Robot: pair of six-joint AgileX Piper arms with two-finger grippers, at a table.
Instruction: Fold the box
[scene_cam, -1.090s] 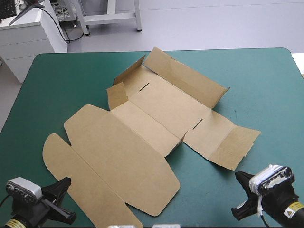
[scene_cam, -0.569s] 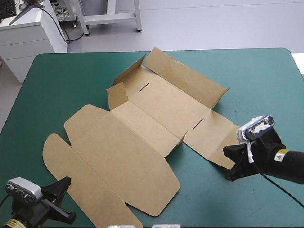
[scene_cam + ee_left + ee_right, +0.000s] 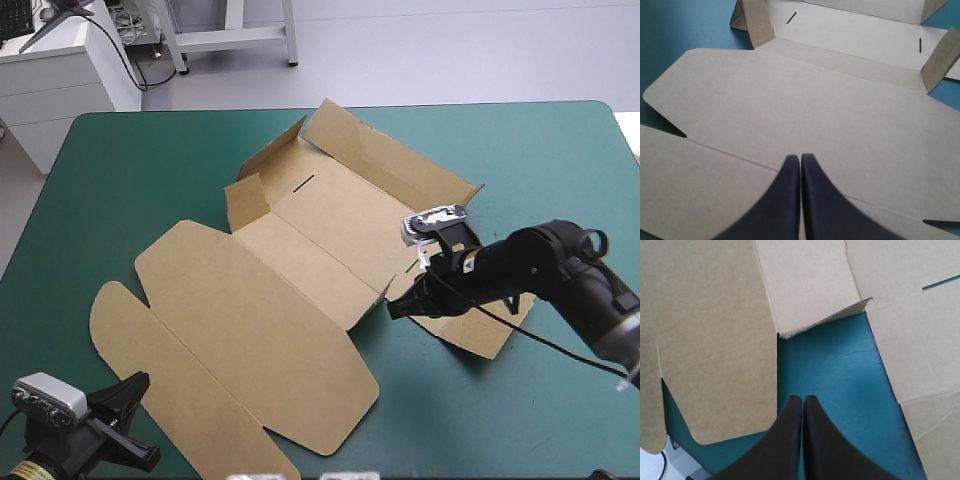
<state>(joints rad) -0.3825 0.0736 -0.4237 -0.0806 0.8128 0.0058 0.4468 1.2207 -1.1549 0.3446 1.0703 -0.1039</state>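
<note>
The brown box (image 3: 300, 260) lies opened out mid-table on the teal-green cover (image 3: 120, 160), with its far walls partly raised and its lid panels flat toward the near left. The right gripper (image 3: 802, 397), fingers pressed together, points at the bare notch beside a small raised corner tab (image 3: 830, 320), probably to nudge it. The left gripper (image 3: 800, 156), likewise closed, hangs at the near left, aimed across the lid. No brand or writing is readable, and only two short slots (image 3: 305, 182) mark the board.

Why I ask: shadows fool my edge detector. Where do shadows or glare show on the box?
High view: even light on the box, no hard shadows. Left wrist view: the flat board shines pale, the raised flaps look darker. Right wrist view: no glare on board or teal-green cover.
</note>
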